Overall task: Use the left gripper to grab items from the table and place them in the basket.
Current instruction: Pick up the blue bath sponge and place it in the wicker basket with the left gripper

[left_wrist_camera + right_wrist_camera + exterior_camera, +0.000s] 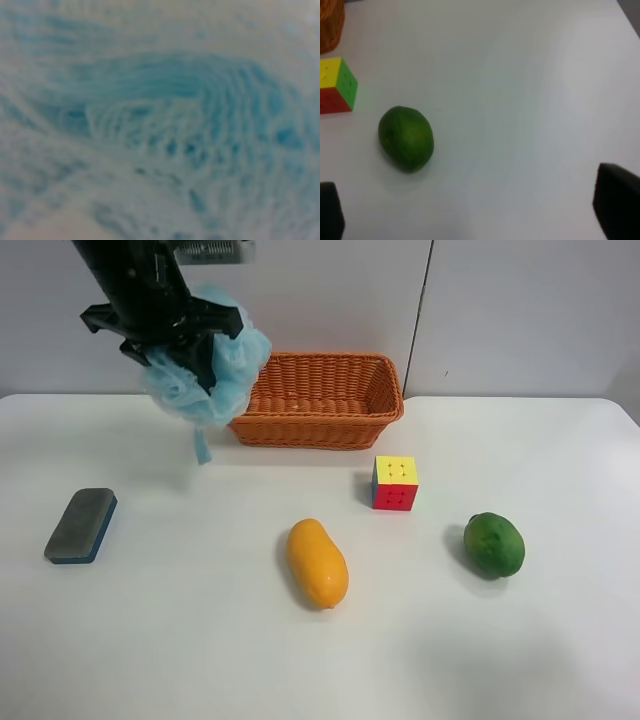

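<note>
One wicker basket (310, 430), one light-blue bath pouf (238, 370), one grey-and-blue eraser block (80, 525), one orange-yellow mango (317, 563), one puzzle cube (395, 483), one green round fruit (494, 544); five of these lie on the one table (200, 640)

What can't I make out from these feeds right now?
Left wrist view: the blurred bath pouf fills the frame, nothing beyond it shows.
Exterior high view: the bath pouf hides the fingertips of the left claw and one end of the basket.
Right wrist view: the right claw is cut off by the bottom edge, only two finger stubs show.
</note>
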`<state>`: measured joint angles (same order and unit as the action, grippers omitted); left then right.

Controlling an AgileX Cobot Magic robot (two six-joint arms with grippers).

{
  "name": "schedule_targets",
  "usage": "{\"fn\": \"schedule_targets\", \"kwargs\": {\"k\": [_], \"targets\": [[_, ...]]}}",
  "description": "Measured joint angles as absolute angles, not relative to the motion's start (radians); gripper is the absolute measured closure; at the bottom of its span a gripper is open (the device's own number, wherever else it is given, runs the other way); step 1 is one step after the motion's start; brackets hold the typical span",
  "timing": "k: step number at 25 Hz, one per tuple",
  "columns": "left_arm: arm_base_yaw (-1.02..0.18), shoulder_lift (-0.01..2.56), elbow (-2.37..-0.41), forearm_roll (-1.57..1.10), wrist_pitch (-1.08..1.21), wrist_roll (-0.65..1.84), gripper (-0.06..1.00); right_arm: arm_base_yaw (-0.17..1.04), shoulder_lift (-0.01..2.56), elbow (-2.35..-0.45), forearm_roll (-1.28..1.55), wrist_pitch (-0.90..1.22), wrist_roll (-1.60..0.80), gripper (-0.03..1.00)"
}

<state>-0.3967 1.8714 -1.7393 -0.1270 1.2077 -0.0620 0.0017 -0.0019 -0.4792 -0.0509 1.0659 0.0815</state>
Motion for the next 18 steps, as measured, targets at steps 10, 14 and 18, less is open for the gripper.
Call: {"fn": "schedule_targets", "kwargs": {"k": [10, 14, 18], "targets": [[-0.397, 2.195, -2.231, -0.188, 1.205, -0.03, 0.6, 0.002, -0.002, -0.479, -0.051, 1.066, 0.082, -0.02], [-0.397, 2.266, -2.305, -0.22, 1.123, -0.029, 0.62, 0.002, -0.002, -0.479, -0.051, 1.066, 0.082, -0.02], [-0.397, 2.338, -2.314, -0.263, 1.023, -0.021, 0.62, 0.002, -0.002, -0.479, -0.051, 1.066, 0.082, -0.02]]}}
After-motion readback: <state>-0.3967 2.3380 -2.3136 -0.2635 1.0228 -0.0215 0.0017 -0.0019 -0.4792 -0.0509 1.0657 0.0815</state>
